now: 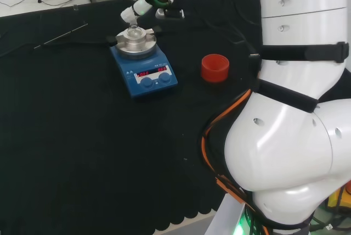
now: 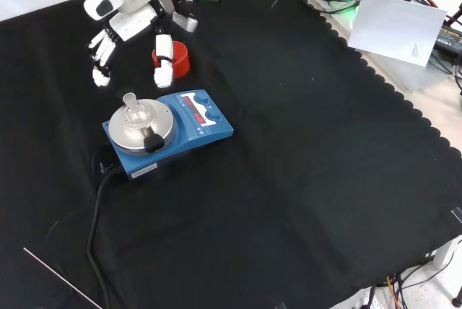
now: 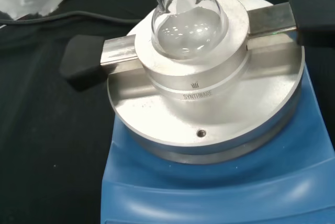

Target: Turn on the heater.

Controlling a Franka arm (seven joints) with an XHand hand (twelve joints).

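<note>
While the hand [image 2: 130, 31] hangs with its fingers straight and spread, holding nothing, above the surface [image 2: 303, 150] at the front view's upper left, the blue heater [image 2: 189, 130] sits just below it carrying a glass flask [image 2: 133, 109]; a red cup [image 2: 179, 60] stands beside the fingers.

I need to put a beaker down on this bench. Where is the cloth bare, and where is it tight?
The cloth is bare in the front view to the right of and below the blue heater. In the head view that is the wide stretch nearer the camera. It is crowded above the heater in the front view, where the robot hand hangs beside the red cup. A cable trails off the heater's lower left.
</note>
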